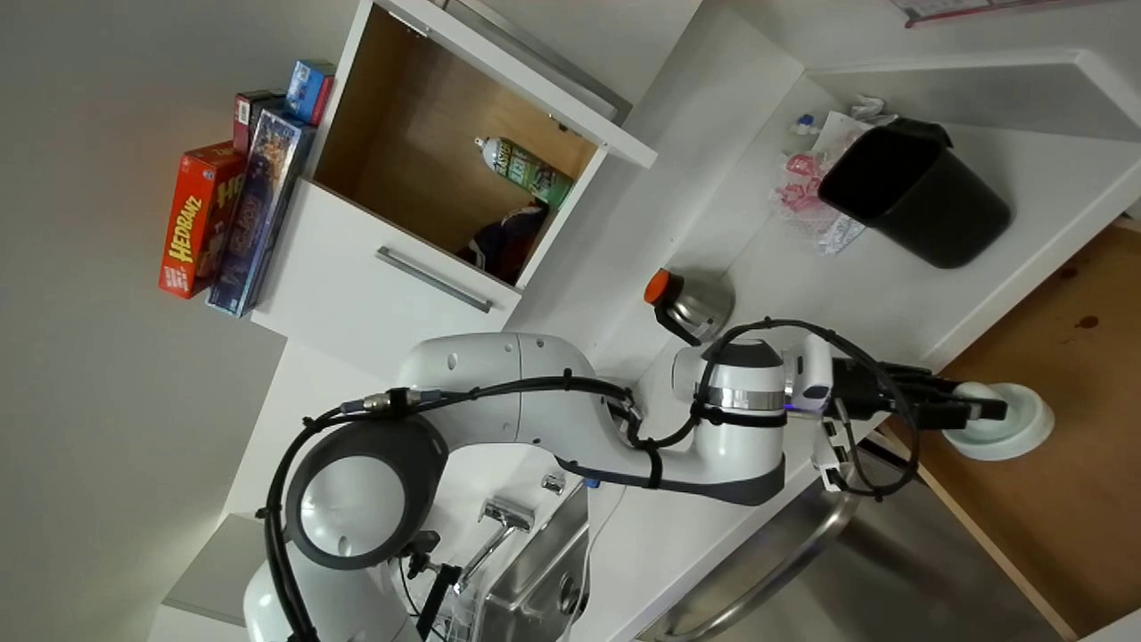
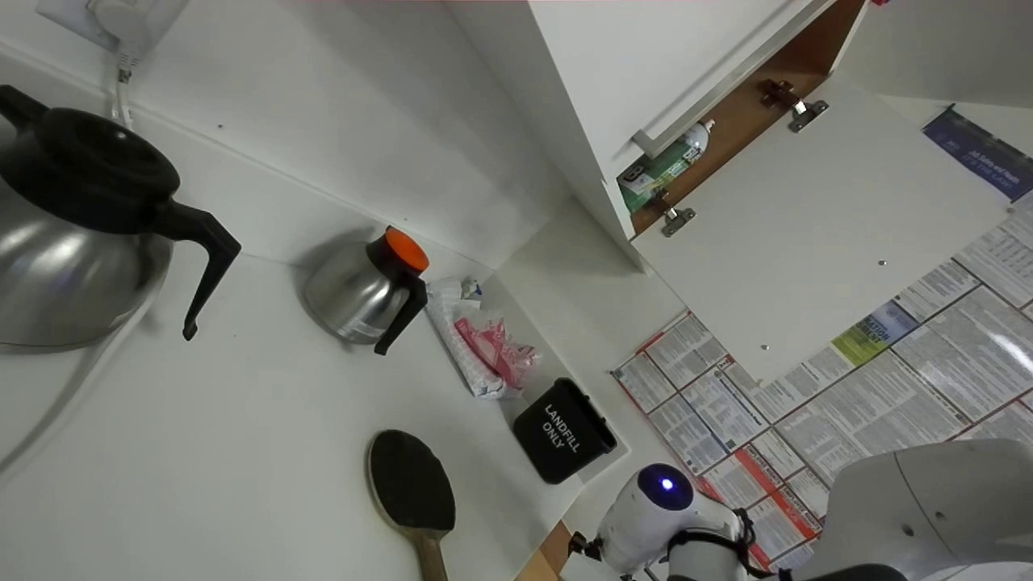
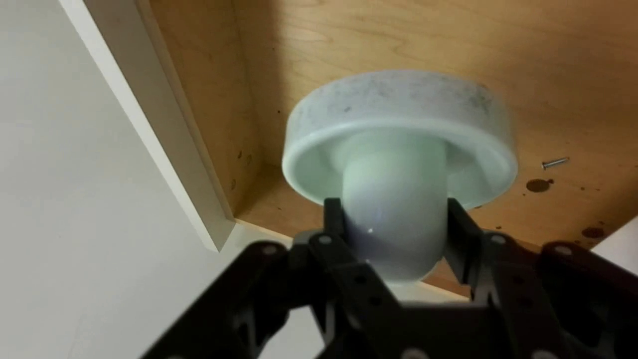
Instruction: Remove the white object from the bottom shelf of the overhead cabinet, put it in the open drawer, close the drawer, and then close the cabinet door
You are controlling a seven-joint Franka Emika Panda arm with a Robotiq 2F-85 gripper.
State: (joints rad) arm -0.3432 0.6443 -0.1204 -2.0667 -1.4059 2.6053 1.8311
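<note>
- The gripper (image 3: pixel 391 219) is pointed downward, and its black fingers (image 3: pixel 333 214) are clamped on the white object (image 3: pixel 398 97), one on each side of a narrow, rounded stem.
- Beyond the grip, the white object widens into a broad round rim, marked with grey specks and turned away from the gripper.
- Below the gripper, the drawer (image 1: pixel 1070 526) is pulled out, and the white object is held over or inside its light brown wood; which, and whether the wood is touched, cannot be told.
- To one side of the gripper, a small metal screw (image 3: pixel 556 163) is seen on the wood, near a dark spot (image 3: pixel 538 185).
- Near the gripper, a black bin (image 1: pixel 949 201) lettered "LANDFILL ONLY" is stood on the white counter (image 1: pixel 820 285), with crumpled plastic bags (image 2: pixel 492 351) beside it.
- Farther from the gripper, a steel carafe (image 1: pixel 709 308) with an orange lid (image 1: pixel 657 287) is placed on the same counter.
- Well above the gripper, the overhead cabinet (image 1: pixel 410 116) is open; a green spray can (image 1: pixel 526 171) and a dark item (image 1: pixel 504 241) are contained inside.
- Also well apart from the gripper, the cabinet door (image 2: pixel 807 234) is swung wide on its hinges (image 2: pixel 799 113).
</note>
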